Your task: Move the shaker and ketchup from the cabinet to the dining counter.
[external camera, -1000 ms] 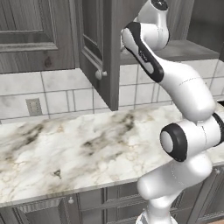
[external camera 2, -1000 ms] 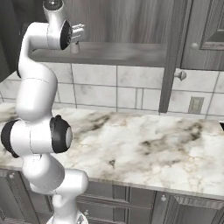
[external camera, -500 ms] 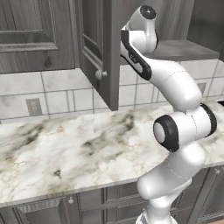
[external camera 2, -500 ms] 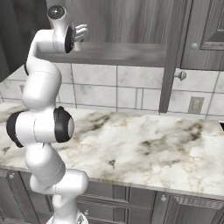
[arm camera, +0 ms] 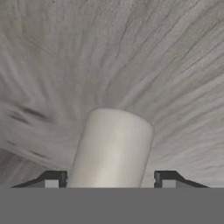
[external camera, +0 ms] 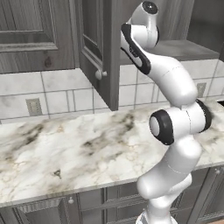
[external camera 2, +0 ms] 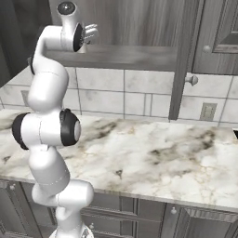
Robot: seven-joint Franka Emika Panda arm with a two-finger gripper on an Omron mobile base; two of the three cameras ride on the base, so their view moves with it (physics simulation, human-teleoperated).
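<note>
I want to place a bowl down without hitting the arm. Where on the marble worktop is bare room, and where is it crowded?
The veined marble worktop lies bare from the white tiled wall to its front edge, on both sides of the white arm. It is crowded up in the grey wooden cabinet: the gripper straddles a pale cylindrical shaker beside the open door.

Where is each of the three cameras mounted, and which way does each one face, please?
Left base view: behind the arm on its left, facing the marble worktop, tiled wall and open cabinet door; the arm rises at right.
Right base view: behind on the right, facing the same worktop; the arm rises at left, its tool at the cabinet shelf.
Hand view: on the hand, looking along the tool at a pale cylinder, seemingly the shaker, between its fingertips, wood grain behind.
Both base views share worktop, tiles and cabinet door.
</note>
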